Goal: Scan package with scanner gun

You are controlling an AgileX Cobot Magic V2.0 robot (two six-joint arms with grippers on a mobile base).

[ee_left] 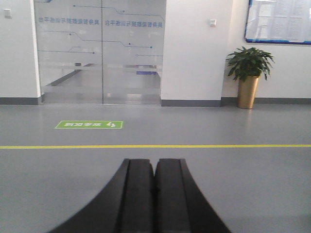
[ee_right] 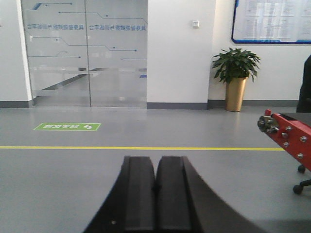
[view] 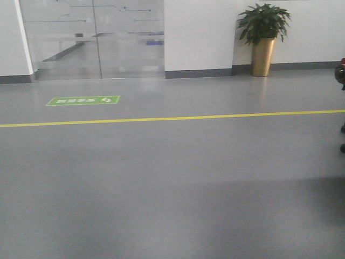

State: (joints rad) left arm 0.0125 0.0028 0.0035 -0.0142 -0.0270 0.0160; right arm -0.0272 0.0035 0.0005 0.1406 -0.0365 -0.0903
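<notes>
— Black fingers of the left hand [ee_left: 155, 167] are seen pressed together. Is anything held?
— Nothing is held. Likewise, the right hand [ee_right: 156, 165] is closed and empty, pointed across the grey floor [view: 172, 189].
— Where are the package and scanner gun found?
— Neither is shown in any view, so their place cannot be told.

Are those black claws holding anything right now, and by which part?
Nothing is held. The left gripper and the right gripper are both shut tight with nothing between them. No package or scanner gun shows in any view.
</notes>
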